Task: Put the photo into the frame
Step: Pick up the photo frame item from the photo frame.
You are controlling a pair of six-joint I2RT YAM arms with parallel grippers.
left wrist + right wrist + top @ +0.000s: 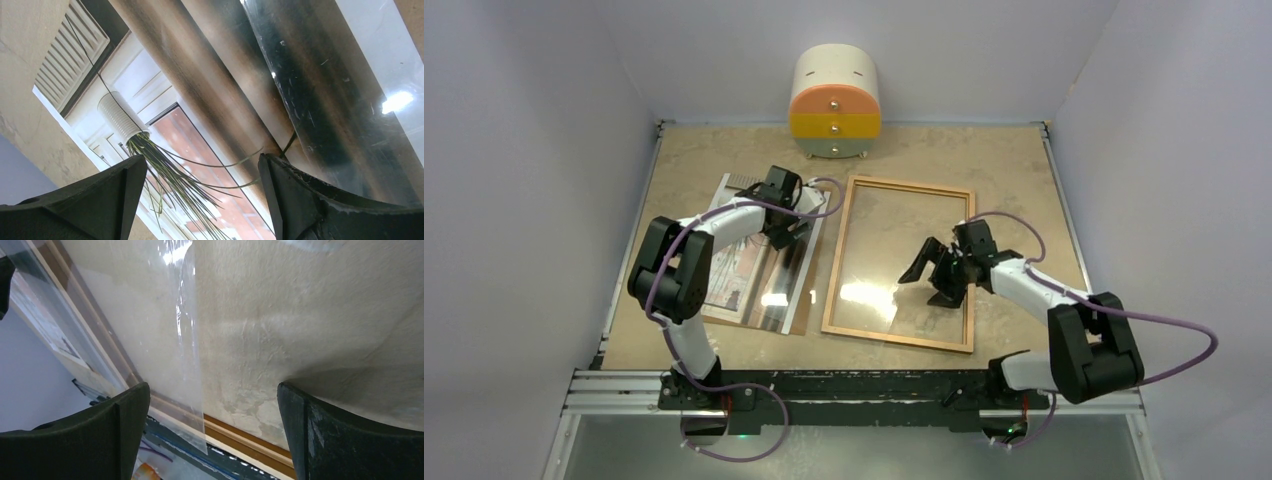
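Reddish-brown wood rims the frame [836, 262], flat on the tabletop [1024, 170]. The photo [736, 282] lies just left of it, their long axes roughly parallel, directly under the left hand [789, 232], the nearer one.

Left wrist: fingers spread and empty above the glossy print of a window, curtains and a spiky plant.

Right wrist: the right hand [214, 390] is spread and empty above the frame.

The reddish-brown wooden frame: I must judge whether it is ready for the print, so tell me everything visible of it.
The thin reddish-brown wooden frame is a large rectangle around a clear, glossy pane that catches lamp glare and shows the beige table through it. It lies flat on that table, right of centre, slightly skewed, with no print in it. The black right gripper hangs open above its right half; whether it touches is unclear.
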